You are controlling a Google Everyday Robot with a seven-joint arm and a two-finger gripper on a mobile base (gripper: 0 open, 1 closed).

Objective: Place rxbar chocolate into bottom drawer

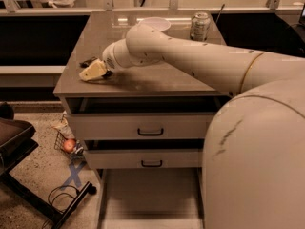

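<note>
1. Bottom drawer (147, 194) sits closest, pulled out and ready for a drop.
2. The upper drawers (150, 126) stick out a bit above it, so I reckon I'll have to come down in front of them.
3. My gripper (93, 71) is low at the cabinet top's (157, 82) front-left corner, just beside the rxbar (88, 61). Can't tell if it's open or closed. The bar's not in the drawer yet, so the whole carry is left.
4. The top's left edge is close, and the can (199, 26) is far back.
</note>
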